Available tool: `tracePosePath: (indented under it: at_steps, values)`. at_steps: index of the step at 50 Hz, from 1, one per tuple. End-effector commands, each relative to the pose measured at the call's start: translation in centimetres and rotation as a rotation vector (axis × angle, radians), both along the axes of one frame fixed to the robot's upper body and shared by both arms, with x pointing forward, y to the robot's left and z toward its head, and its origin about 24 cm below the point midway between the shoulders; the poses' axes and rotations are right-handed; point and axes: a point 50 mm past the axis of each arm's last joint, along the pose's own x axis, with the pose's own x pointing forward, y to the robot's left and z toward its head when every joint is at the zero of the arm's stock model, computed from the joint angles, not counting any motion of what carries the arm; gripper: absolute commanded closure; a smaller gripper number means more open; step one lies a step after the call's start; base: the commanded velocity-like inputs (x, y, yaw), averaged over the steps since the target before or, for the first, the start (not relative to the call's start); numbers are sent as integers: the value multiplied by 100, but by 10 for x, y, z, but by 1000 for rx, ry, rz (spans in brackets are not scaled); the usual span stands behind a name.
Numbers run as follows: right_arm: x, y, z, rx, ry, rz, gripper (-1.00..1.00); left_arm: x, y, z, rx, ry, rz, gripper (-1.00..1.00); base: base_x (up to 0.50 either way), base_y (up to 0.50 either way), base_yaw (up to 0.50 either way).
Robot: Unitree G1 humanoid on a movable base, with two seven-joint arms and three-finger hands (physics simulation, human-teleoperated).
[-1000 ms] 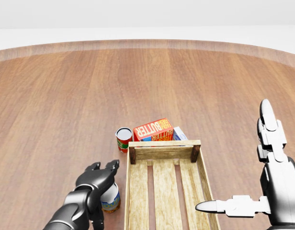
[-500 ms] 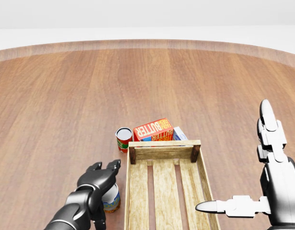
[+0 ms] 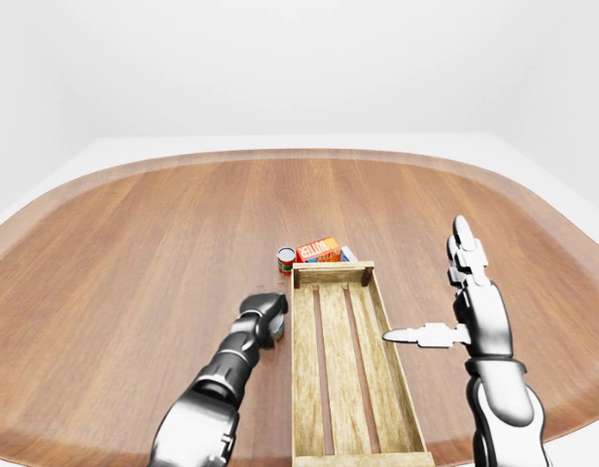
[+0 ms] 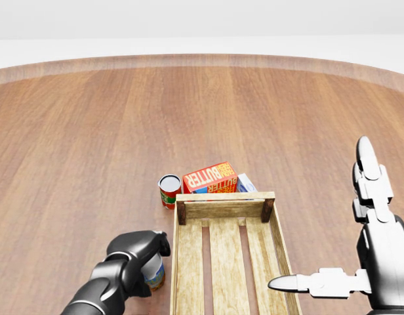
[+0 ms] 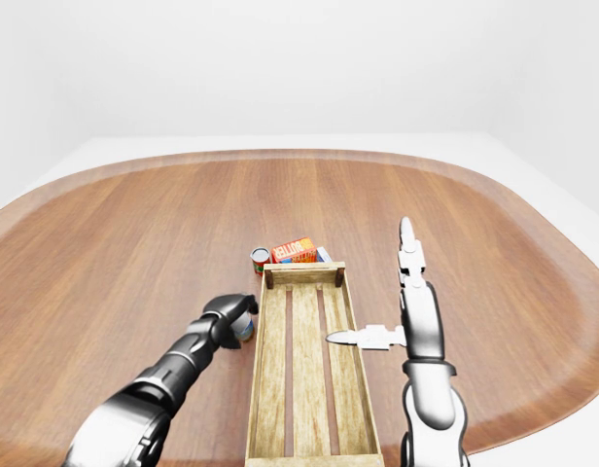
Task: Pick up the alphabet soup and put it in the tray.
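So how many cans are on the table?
2. One red can stands beside the butter box, just above the wooden tray's top-left corner in the head view. The other can sits left of the tray, under the left hand. None look hidden.

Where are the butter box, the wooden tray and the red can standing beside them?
butter box (image 4: 210,178), head view, its orange top face.
wooden tray (image 4: 225,209), head view, its top end wall.
red can (image 4: 169,183), head view, its lid.

Left hand (image 4: 138,254) is curled tight, fingers closed — right hand (image 4: 379,256) stands raised with fingers splayed.
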Motion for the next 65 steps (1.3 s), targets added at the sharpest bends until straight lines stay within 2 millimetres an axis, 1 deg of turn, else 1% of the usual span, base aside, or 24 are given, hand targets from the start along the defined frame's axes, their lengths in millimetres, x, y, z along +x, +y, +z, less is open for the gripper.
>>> tracePosePath:
  at_steps: [1, 3, 4, 5, 6, 8, 33, 47, 61, 65]
  values:
    - [-1, 0, 0, -2, 3, -1, -100, -4, 1, -5, 4, 12, -1, 15, 0, 0, 0]
    - [-1, 0, 0, -2, 2, -2, -100, -4, 1, -5, 3, 13, -4, 32, 0, 0, 0]
    - [-1, 0, 0, -2, 2, -1, -100, -4, 1, -6, 5, 11, -3, 44, 0, 0, 0]
    - [-1, 0, 0, -2, 1, -2, -100, -4, 1, -6, 5, 11, -2, 62, 0, 0, 0]
    - [-1, 0, 0, -2, 1, -1, -100, -4, 2, -6, 5, 10, -1, 91, 0, 0, 0]
    - [0, 0, 0, -2, 2, -2, -100, -4, 2, -6, 6, 10, -2, 100, 0, 0, 0]
    - [0, 0, 0, -2, 0, 0, -100, -4, 5, -6, 22, 14, 1, 98, 0, 0, 0]
    - [0, 1, -2, -1, 7, 2, -100, -4, 13, -4, 28, 2, 13, 100, 0, 0, 0]
    - [1, 2, -2, -1, 9, 4, -100, -5, 20, 5, 8, -24, 28, 100, 0, 0, 0]
    - [1, 2, -2, 0, 8, 3, -100, -6, 22, 10, -13, -41, 36, 100, 0, 0, 0]
